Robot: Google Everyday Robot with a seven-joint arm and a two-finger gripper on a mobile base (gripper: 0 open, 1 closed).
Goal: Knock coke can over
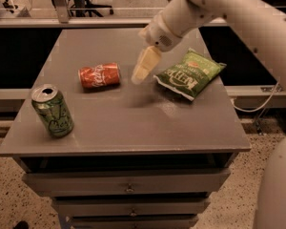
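Nearest are the grey drawers (128,182) under the table (133,128). On the near left corner of the table a green can (52,111) stands upright with its top opened. Farther in, left of the middle, the coke can (99,75) lies on its side, its silver top pointing to the right. Just right of it, but not touching it, the gripper (138,78) hangs tilted, its tip pointing down and left; its two pale fingers are wide open and hold nothing. Right of the gripper lies a green chip bag (189,73). The white arm (219,8) comes in from the far right.
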